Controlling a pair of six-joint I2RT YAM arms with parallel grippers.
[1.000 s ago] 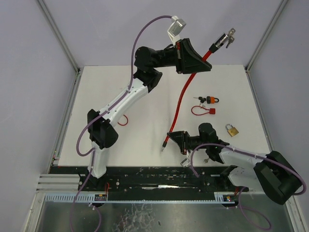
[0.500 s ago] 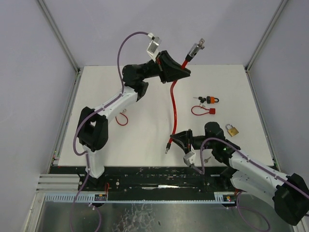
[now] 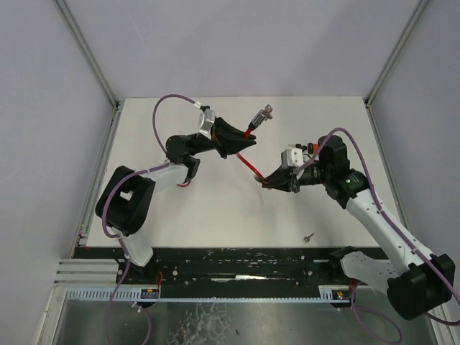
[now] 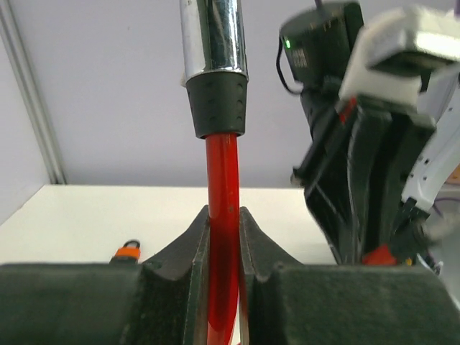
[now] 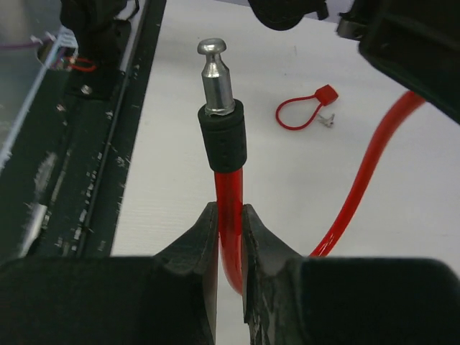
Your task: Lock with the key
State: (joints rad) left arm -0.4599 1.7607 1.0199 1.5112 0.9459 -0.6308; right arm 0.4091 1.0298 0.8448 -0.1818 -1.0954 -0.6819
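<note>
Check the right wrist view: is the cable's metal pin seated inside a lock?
No: the metal pin sticks out bare above the right gripper clamping the red cable.

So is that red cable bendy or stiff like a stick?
Probably bendy but springy: the red plastic-coated cable sweeps in a smooth curve, no kinks. Short bits seem stiff: its silver metal pin stands straight above the right end effector. Its glossy skin might be slippery.

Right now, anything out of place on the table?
The small key lies alone near the front edge of the table, while left tool and right tool are both shut on the red cable, leaving neither free.
</note>
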